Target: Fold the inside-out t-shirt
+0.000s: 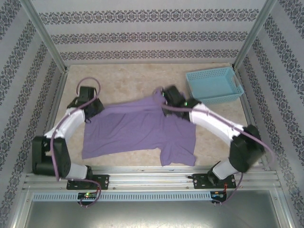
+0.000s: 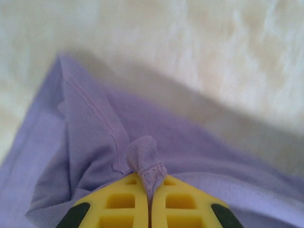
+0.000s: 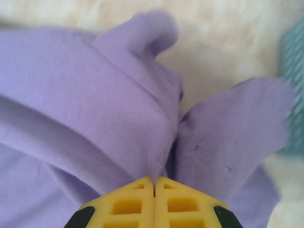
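The shirt [image 1: 137,128] is lying spread across the middle of the counter [image 1: 128,76], mostly flat w/ some wrinkles, and one flap is reaching toward the near edge on the right side. L pincer [image 1: 93,107] is sitting at the shirt's far-left corner. In the left wrist cam its yellow fingers [image 2: 135,209] are pressing together w/ a thin bunched bit of fabric, hem stitching showing, sticking up btwn them, so it's gripping the shirt there. A seam is running diagonally across the cloth just beyond that pinch, and bare counter is showing past the shirt's edge. R pincer [image 1: 164,97] is sitting at the shirt's far edge, right of centre, where the cloth is peaking up into a small point. In the right wrist cam its fingers [image 3: 164,194] are pressing nearly flush w/ a fold of purple cloth going in btwn them, and fabric is draping in thick folds on both sides. The basket [image 1: 214,84] is sitting in the counter's far-right corner, apart from the shirt, its lattice edge showing at the right of the right wrist cam.
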Robot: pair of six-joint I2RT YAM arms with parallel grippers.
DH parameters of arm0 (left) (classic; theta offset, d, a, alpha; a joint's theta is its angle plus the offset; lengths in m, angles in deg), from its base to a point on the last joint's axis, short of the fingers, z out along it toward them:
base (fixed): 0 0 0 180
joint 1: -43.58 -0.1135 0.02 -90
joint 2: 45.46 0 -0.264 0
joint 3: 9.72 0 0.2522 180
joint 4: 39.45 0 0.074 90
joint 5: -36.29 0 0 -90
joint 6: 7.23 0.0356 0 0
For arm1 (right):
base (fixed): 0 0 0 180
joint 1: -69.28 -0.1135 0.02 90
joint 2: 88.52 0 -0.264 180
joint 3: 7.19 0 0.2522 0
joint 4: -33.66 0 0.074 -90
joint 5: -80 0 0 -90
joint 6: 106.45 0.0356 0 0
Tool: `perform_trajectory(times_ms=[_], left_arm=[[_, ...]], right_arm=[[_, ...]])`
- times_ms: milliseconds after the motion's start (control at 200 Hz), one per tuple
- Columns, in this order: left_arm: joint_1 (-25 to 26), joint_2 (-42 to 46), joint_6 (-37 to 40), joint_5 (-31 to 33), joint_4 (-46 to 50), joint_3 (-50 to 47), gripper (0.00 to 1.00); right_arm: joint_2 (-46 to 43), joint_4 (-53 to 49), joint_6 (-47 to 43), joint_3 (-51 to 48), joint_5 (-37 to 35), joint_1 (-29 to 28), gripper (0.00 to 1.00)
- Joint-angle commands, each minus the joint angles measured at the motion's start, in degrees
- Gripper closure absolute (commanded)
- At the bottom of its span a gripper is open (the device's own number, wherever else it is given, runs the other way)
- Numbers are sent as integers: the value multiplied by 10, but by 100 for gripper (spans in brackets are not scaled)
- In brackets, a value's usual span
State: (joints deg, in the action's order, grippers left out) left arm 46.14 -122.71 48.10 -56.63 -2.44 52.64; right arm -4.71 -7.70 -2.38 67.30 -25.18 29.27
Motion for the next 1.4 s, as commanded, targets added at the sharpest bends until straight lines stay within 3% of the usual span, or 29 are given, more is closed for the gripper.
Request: perform_trajectory(times_ms=[0,35,145,220,325,465,565,704,914,1064,1224,1394], left_arm=[[24,69,-51,-21,-5,-105,90],[26,95,-62,-28,4,-138,86],[26,178,-84,-29,43,-205,68],[26,226,-81,-2,69,-206,58],[26,239,-61,46,90,-170,54],[26,182,-37,65,110,-107,54],[28,150,-29,45,116,-92,57],[74,131,-28,56,138,-87,57],[153,97,-38,136,209,-67,43],[157,53,-45,177,209,-70,41],[158,12,-42,183,188,-67,46],[155,-12,-44,180,188,-66,54]], right_arm=[[-34,-2,122,-145,-28,-57,100],[-47,2,160,-182,-16,-84,99],[-81,8,227,-237,8,-128,78],[-108,-15,222,-223,-4,-127,64],[-139,-40,180,-174,-39,-108,56],[-152,-43,158,-132,-10,-54,55],[-151,-36,156,-127,-8,-46,53],[-147,-46,175,-133,-14,-34,51],[-159,-32,183,-151,20,2,50],[-152,41,163,-147,111,-15,50],[-67,77,165,-117,119,-81,48],[35,61,210,-133,73,-59,48]])
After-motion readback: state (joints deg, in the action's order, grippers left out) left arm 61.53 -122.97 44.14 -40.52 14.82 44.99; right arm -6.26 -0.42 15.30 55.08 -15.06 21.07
